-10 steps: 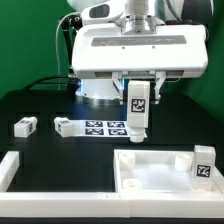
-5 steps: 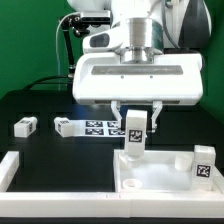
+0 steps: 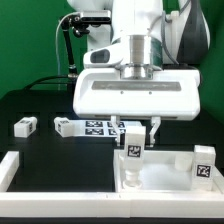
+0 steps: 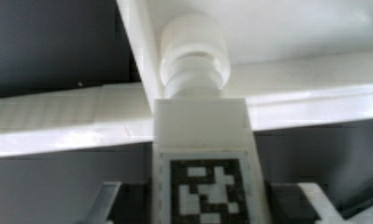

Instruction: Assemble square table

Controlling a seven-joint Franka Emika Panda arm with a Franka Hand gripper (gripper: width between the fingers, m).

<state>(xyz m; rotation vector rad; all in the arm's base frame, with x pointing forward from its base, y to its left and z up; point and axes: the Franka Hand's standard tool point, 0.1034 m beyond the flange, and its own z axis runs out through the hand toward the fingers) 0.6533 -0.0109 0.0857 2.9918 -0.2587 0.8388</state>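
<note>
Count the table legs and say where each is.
4. Loose leg: the exterior view's left. Second leg: beside the marker board. Held leg: upright in the gripper at the square panel. Fourth leg: standing on the panel's right end. Others may be hidden behind the arm.

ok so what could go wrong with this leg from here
The leg held by the end effector is at a corner of the panel, but only the hole's rim shows in both views, so the leg may miss it or enter crooked. An off-centre push might also shift the panel.
</note>
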